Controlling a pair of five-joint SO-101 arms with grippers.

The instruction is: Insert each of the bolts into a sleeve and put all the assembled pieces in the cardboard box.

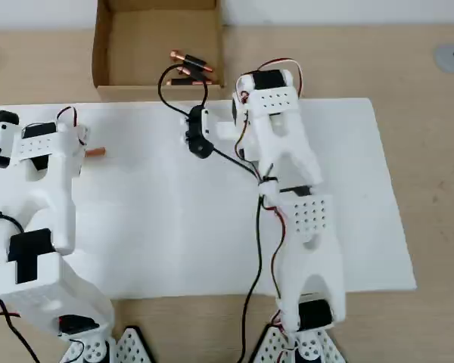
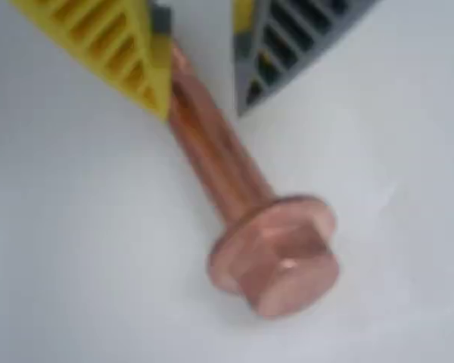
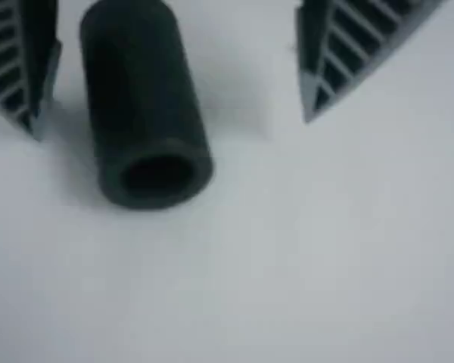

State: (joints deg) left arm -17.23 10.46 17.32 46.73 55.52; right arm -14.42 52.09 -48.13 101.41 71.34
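copper bolt [image 2: 238, 200] down flat on the white mat [image 1: 174, 227], a short way out from the near left corner of the cardboard box [image 1: 100, 53]. the left claw [image 2: 203, 112] is right over it, released: yellow jaw touching the shank, grey jaw just clear on the other side, so it straddles the bolt without clamping it. hex head pointing away from the jaws, free and unobstructed.

over to the black sleeve [image 3: 145, 113], also lying on the mat, bore open toward the camera. the right claw [image 3: 172, 125] is spread wide around it, gripping nothing, and the sleeve sits closer to one jaw than the other. that arm's head is just off the box's near right corner, so the sleeve is probably about there.

now the score. inside the box, against its near wall, lie what look like three assembled pieces [image 1: 189, 69], copper ends poking out of dark sleeves. so most of the job looks banked. this bolt and this sleeve are the only loose pair i can make out, which suggests the final round. what's left, by my reckoning: both claws close, the shank goes into that bore, and the joined piece goes into the box with the others.

box itself sits on the wooden desk [image 1: 424, 113], hard against the mat's far edge.
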